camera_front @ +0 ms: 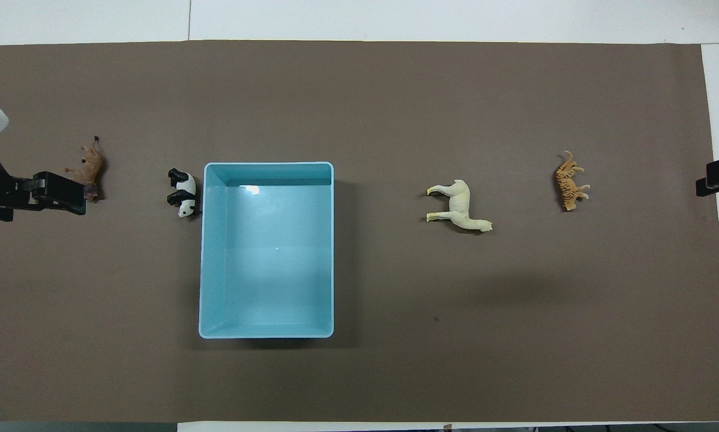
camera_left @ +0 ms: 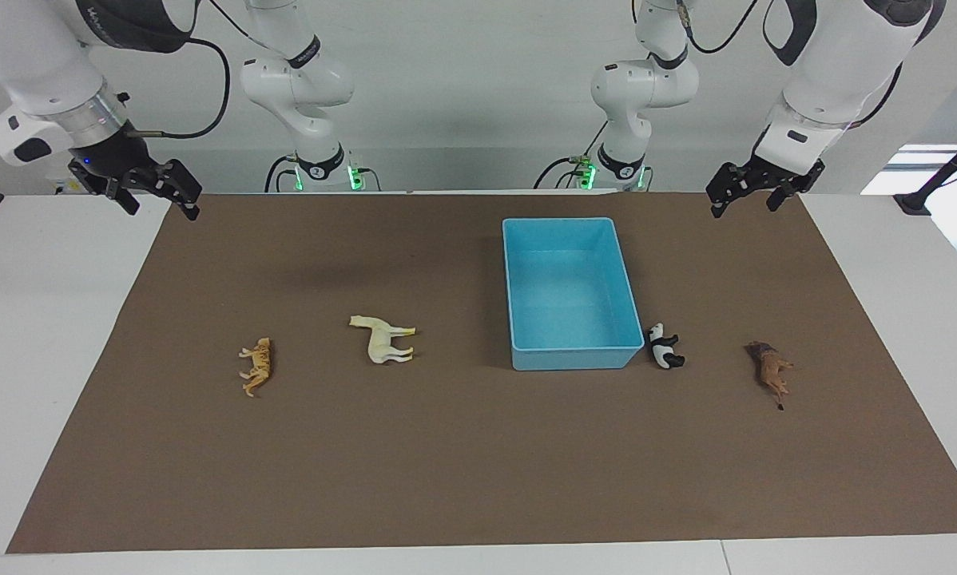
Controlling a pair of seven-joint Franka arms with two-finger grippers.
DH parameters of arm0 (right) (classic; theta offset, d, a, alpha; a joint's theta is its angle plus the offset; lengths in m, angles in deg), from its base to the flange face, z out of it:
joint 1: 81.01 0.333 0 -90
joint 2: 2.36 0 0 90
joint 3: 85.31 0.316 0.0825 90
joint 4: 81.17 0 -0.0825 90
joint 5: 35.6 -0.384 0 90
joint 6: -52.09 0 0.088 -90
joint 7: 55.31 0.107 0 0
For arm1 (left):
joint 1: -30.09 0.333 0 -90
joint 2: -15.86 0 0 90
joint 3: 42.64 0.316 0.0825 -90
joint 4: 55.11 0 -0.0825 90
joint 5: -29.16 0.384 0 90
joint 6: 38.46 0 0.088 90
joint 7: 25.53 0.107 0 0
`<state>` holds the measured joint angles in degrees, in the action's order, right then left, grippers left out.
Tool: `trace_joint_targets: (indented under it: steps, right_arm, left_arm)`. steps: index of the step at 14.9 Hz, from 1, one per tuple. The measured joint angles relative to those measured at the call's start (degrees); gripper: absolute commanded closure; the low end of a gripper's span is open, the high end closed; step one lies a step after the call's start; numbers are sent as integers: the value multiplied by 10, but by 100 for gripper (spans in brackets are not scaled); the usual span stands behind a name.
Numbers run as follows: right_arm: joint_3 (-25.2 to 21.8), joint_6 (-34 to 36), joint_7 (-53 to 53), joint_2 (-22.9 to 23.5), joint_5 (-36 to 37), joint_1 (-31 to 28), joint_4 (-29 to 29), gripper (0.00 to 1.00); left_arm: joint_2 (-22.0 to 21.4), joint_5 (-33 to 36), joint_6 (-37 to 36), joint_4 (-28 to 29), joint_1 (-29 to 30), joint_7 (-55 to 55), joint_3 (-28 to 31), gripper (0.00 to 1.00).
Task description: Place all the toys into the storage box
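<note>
The light blue storage box [camera_left: 574,356] stands empty on the brown mat; it also shows in the overhead view [camera_front: 266,332]. The black-and-white panda [camera_left: 664,346] [camera_front: 181,192] lies against the box's corner farthest from the robots. The dark brown lion [camera_left: 770,367] [camera_front: 88,168] lies toward the left arm's end. The cream horse [camera_left: 383,339] [camera_front: 458,207] and the orange tiger [camera_left: 259,366] [camera_front: 569,183] lie toward the right arm's end. My left gripper [camera_left: 744,208] [camera_front: 65,193] and right gripper [camera_left: 164,209] [camera_front: 716,179] hang open and empty, raised over the mat's left and right ends.
The brown mat [camera_left: 478,463] covers the white table [camera_left: 47,335]. All four toys lie on their sides in a rough row, level with the box's end farthest from the robots. In the overhead view the raised left gripper overlaps the lion.
</note>
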<state>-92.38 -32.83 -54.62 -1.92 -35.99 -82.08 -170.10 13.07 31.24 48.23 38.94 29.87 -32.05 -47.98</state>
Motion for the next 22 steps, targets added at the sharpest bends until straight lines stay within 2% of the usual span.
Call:
trace_joint_targets:
  steps: [8,13,18,22]
  right_arm:
    - [-1,2,0,-1,0,-3,0,0]
    - [1,-7,-8,-1,0,-1,-2,0]
    - [8,-108,-15,7,0,4,-73,0]
    - [9,-179,-15,54,0,15,-103,0]
  left_arm:
    - [0,-2,-12,-3,0,0,1,0]
    - [15,-2,-34,-16,0,0,1,0]
    - [19,-2,-35,-22,0,0,0,0]
    - [19,-2,-35,-22,0,0,0,0]
